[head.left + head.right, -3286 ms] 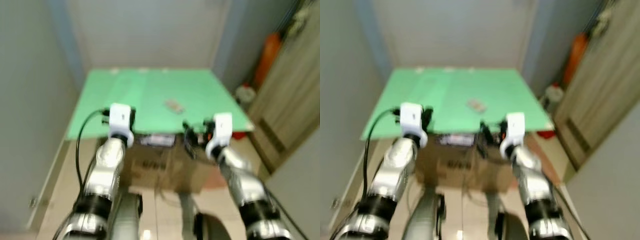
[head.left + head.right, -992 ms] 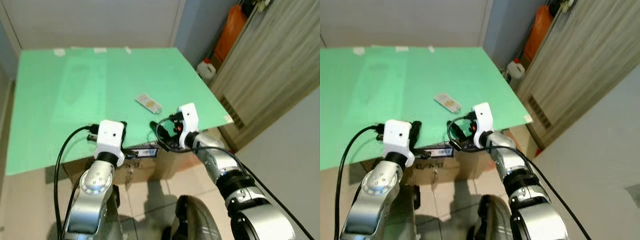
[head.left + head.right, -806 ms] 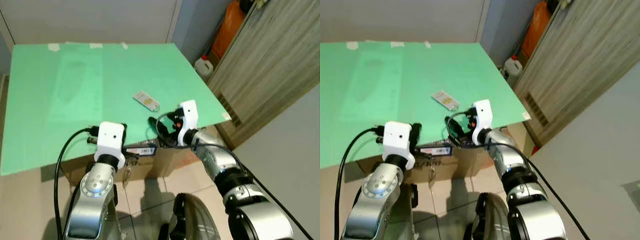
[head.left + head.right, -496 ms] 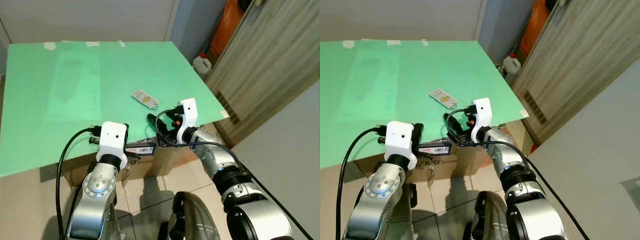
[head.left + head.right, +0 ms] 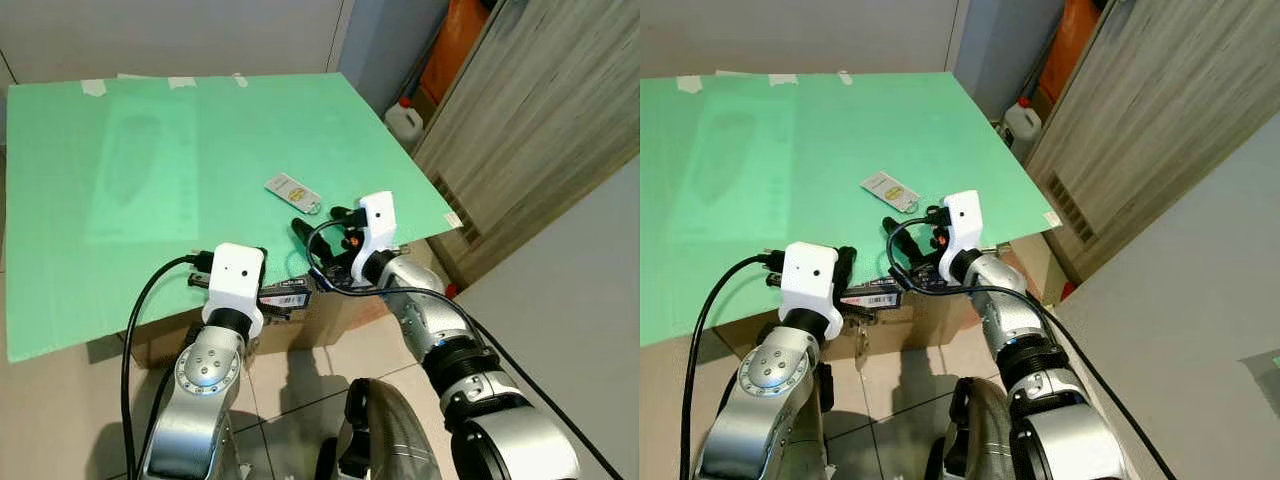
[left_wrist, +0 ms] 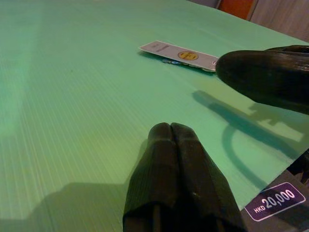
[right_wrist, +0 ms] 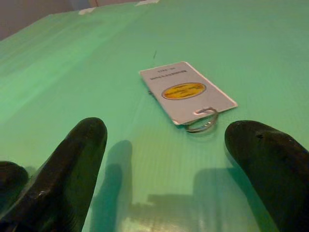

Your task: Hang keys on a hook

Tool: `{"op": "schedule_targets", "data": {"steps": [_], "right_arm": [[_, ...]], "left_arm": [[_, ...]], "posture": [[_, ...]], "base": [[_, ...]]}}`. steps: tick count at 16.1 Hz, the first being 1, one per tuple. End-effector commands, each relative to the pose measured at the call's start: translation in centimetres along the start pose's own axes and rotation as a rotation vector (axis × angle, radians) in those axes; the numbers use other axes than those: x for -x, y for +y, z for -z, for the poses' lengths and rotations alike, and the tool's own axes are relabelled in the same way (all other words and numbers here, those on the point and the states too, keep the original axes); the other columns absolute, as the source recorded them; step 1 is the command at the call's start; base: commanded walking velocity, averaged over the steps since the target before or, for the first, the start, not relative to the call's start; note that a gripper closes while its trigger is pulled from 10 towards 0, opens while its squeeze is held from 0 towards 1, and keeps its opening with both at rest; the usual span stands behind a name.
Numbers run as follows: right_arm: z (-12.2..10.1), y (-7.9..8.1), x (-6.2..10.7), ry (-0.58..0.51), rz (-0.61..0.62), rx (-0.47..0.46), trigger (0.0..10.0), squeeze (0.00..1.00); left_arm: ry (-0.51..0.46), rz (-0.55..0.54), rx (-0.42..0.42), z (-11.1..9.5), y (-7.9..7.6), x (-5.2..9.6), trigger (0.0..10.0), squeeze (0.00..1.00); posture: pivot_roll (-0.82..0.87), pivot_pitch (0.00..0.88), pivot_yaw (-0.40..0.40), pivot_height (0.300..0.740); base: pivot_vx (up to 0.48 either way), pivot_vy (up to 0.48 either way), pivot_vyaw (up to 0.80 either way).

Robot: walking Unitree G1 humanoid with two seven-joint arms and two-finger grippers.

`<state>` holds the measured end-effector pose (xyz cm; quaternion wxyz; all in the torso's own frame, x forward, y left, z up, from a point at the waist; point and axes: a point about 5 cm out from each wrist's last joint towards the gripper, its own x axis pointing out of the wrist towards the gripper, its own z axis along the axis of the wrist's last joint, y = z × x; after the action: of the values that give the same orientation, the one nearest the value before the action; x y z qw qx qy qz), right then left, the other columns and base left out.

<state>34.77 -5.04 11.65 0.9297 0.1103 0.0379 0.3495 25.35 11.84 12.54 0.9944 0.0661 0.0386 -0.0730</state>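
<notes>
Left eye view: key tag (image 5: 292,190) lies flat at frame centre on green bench (image 5: 120,180), untouched; right hand (image 5: 315,228) just below it. No hook seen.
Right wrist view: fingers (image 7: 72,164) spread wide, tag with ring (image 7: 205,121) between, ungrasped.
Left wrist view: left hand (image 6: 171,133) pressed closed, empty.
Judgement: pickup and hanging remain.

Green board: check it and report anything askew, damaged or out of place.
Nothing stands out. The green board lies flat and unmarked, with the key tag flat on it, its metal ring attached. The right gripper is open just short of the tag; the left gripper is shut over the board's near edge.
</notes>
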Motion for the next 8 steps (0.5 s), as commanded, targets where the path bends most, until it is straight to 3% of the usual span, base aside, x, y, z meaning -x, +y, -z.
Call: {"op": "schedule_targets", "data": {"steps": [1, 3, 8], "right_arm": [[-0.5, -0.4, 0.0, -0.02, 0.006, -0.022, 10.0, 0.0], [-1.1, -0.1, -0.4, -0.053, 0.0, -0.057, 10.0, 0.0], [-1.5, 0.1, -1.2, -0.049, -0.002, -0.044, 10.0, 0.0]], "left_arm": [[0.033, 0.04, 0.015, 0.5, -1.2, 0.2, 10.0, 0.0], [0.035, 0.044, 0.016, 0.6, -1.4, 0.3, 10.0, 0.0], [0.036, 0.051, 0.019, 0.7, -1.6, 0.3, 10.0, 0.0]], "posture": [[0.27, 0.184, -0.229, 0.602], [0.27, 0.177, -0.232, 0.602], [0.28, 0.161, -0.242, 0.602]], "base": [[0.0, 0.0, 0.0], [0.0, 0.0, 0.0], [0.0, 0.0, 0.0]]}}
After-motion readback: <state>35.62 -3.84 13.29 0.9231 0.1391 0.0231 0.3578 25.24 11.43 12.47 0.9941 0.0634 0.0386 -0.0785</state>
